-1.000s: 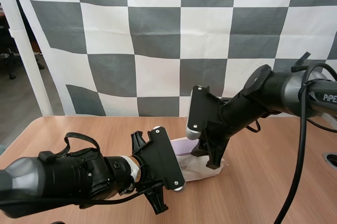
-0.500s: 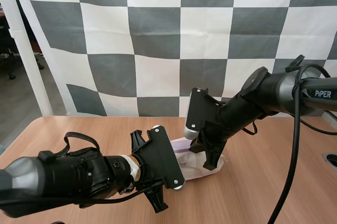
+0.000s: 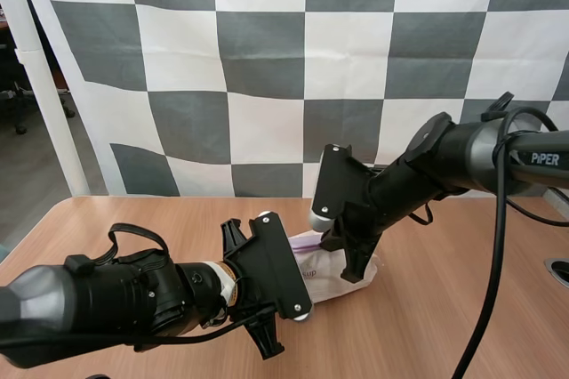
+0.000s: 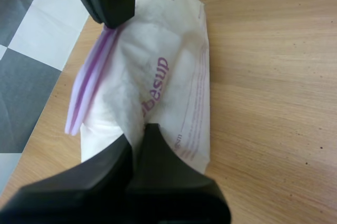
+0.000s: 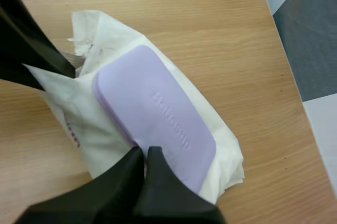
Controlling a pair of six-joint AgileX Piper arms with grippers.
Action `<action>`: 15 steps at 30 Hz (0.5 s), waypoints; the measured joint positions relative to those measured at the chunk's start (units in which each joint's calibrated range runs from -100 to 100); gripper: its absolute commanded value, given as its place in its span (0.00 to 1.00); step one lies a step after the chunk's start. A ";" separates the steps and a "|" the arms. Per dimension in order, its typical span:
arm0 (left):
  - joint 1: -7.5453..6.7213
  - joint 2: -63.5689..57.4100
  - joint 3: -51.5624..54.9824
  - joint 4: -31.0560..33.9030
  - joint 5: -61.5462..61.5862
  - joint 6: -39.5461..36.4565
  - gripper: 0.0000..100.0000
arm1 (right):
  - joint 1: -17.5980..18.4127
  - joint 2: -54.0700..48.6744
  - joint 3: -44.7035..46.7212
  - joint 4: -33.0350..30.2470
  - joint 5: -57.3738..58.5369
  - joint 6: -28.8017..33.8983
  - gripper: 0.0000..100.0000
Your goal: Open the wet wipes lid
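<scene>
Atop wood-grain table (image 3: 444, 308), left hand (image 4: 139, 133) and right hand (image 5: 146, 154) (both closed wedges) touch crinkly wipes pack (image 4: 174, 77).

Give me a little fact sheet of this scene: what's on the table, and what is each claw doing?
Thing: pack of wet wipes, white wrapper
Surface: wooden table, pack lying on it
Cover: purple lid, flat, not yet open
Left arm: left gripper shut on one end of the pack
Right arm: right gripper pinching the lid's edge
</scene>
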 measured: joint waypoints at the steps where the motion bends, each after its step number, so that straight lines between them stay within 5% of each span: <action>1: 0.00 0.00 0.00 0.00 0.17 0.00 0.00 | 0.00 0.00 -0.13 0.39 -1.01 0.00 0.00; 15: 0.00 0.00 0.00 0.00 0.37 0.00 0.00 | 0.00 0.12 -3.62 7.70 -5.64 0.00 0.00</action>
